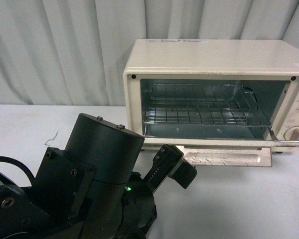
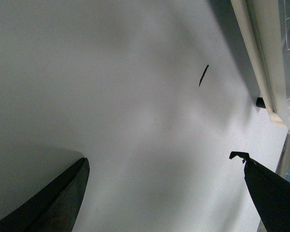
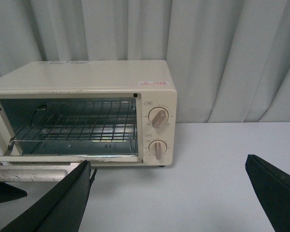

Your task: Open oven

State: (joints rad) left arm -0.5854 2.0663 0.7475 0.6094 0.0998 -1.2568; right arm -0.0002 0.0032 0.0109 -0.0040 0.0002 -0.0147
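The cream-white oven (image 1: 214, 57) stands on the white table at the right. Its door (image 1: 229, 149) is dropped down and lies flat, with the beige bar handle (image 1: 224, 158) at the front. The wire rack (image 1: 199, 107) shows inside. My left arm (image 1: 104, 159) fills the lower left, its far end close to the door's left corner. My left gripper (image 2: 162, 158) is open and empty over bare table, with the oven's edge (image 2: 266, 58) beside it. My right gripper (image 3: 169, 162) is open and empty, back from the oven (image 3: 87, 77), facing its two knobs (image 3: 158, 117).
Grey curtains (image 1: 65, 50) hang behind the table (image 1: 249, 199). A small dark mark (image 2: 203, 75) lies on the table left of the oven, and also shows in the front view (image 1: 52, 138).
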